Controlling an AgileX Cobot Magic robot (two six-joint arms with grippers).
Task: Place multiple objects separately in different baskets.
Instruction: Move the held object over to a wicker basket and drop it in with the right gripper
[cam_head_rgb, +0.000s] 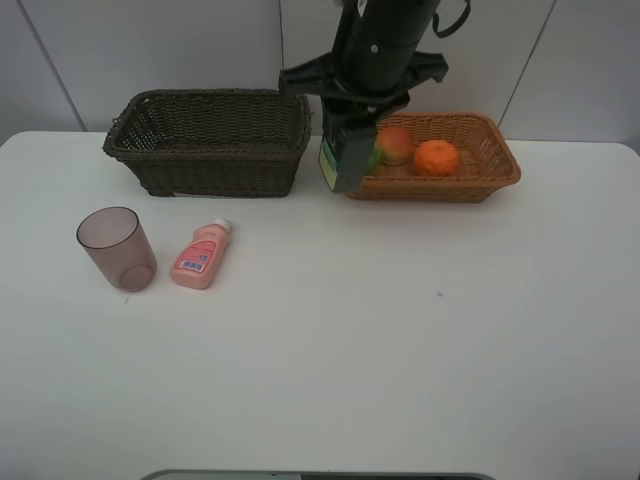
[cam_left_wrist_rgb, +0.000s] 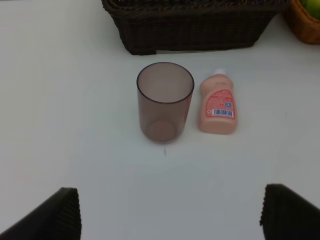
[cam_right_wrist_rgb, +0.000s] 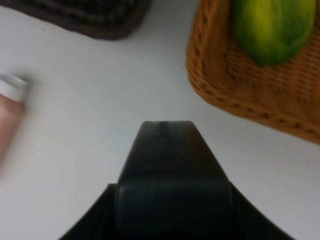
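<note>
My right gripper (cam_head_rgb: 350, 125) hangs between the two baskets, shut; its black fingers show low in the right wrist view. The tan basket (cam_head_rgb: 455, 187) holds the red-yellow fruit (cam_head_rgb: 397, 144), the orange (cam_head_rgb: 437, 158) and the green-yellow fruit (cam_right_wrist_rgb: 272, 30). The dark brown basket (cam_head_rgb: 215, 165) shows nothing inside. The mauve cup (cam_head_rgb: 117, 248) stands upright at the left, with the pink bottle (cam_head_rgb: 202, 255) lying beside it. My left gripper (cam_left_wrist_rgb: 170, 215) is open, short of the cup (cam_left_wrist_rgb: 165, 100), with the pink bottle (cam_left_wrist_rgb: 217, 105) beside the cup.
The white table (cam_head_rgb: 400, 350) stretches bare across the front and right. A grey wall stands behind the baskets. The dark basket (cam_left_wrist_rgb: 200, 30) lies just beyond the cup, and the tan basket's corner (cam_left_wrist_rgb: 302, 25) shows past it.
</note>
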